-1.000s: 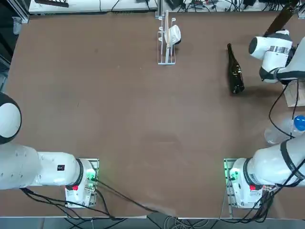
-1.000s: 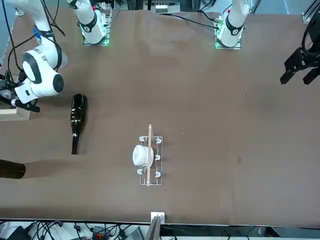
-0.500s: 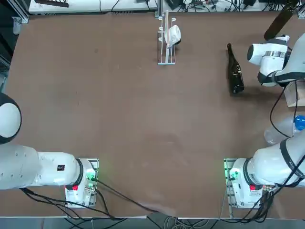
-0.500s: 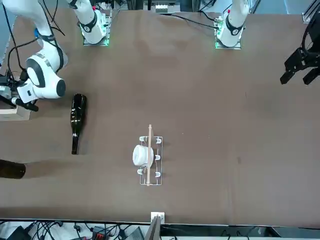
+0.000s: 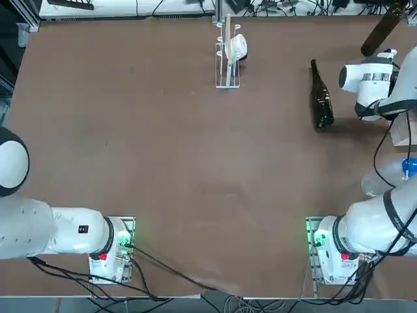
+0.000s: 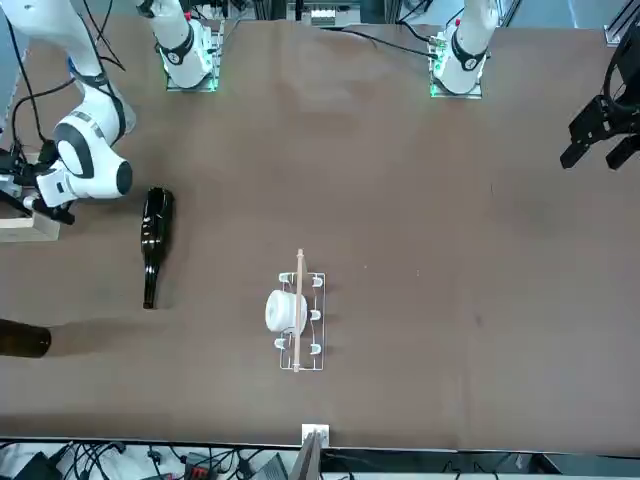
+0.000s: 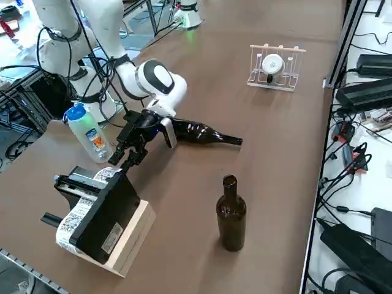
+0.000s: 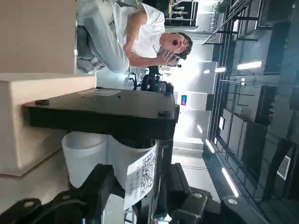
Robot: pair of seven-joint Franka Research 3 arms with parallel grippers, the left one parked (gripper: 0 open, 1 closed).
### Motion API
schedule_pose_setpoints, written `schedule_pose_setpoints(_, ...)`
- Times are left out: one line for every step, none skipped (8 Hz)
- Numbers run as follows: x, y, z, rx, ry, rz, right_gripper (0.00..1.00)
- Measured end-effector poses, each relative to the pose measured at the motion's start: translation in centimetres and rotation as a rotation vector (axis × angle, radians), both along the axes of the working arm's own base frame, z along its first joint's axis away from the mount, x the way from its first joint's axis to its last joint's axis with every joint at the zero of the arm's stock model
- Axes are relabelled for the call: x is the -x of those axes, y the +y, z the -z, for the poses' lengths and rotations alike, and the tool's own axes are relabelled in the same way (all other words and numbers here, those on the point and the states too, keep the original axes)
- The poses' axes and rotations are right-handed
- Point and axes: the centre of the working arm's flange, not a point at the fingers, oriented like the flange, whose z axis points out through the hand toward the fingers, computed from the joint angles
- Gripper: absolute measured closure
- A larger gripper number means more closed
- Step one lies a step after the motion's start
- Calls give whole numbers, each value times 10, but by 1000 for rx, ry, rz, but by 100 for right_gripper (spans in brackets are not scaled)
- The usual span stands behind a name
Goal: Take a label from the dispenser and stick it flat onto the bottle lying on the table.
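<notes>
Right claw (image 8: 140, 186) has edged closer, black prongs parted around the dispenser's (image 7: 98, 214) papery printed label (image 8: 140, 177).

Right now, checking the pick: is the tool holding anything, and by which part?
Nothing held yet. The right tool straddles the free end of the label at the black dispenser, fingers open either side.

End effector (image 7: 131, 153) nearer label (image 8: 140, 175).

Table (image 5: 163, 163) centre bare; upright brown bottle (image 7: 231, 214) beside dispenser (image 7: 101, 217).
</notes>
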Motion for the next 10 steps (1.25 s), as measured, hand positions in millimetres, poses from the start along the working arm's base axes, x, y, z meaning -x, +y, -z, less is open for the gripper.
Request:
schedule_pose_setpoints(1, -2, 0, 5, 0, 5, 37)
schedule_pose_setpoints(1, -4, -1, 12, 1, 2, 38)
schedule_pose_setpoints(1, -5, -2, 19, 2, 0, 40)
schedule_pose_setpoints(2, -7, -2, 24, 3, 3, 41)
schedule_pose_setpoints(2, -9, -3, 28, 3, 7, 48)
schedule_pose_setpoints(3, -9, -3, 30, 2, 9, 54)
schedule_pose_setpoints(3, -9, -3, 30, 0, 9, 55)
schedule_pose_setpoints(2, -9, -3, 30, 0, 8, 62)
schedule_pose_setpoints(2, -8, -3, 30, -2, 7, 67)
schedule_pose_setpoints(2, -7, -3, 30, -3, 4, 72)
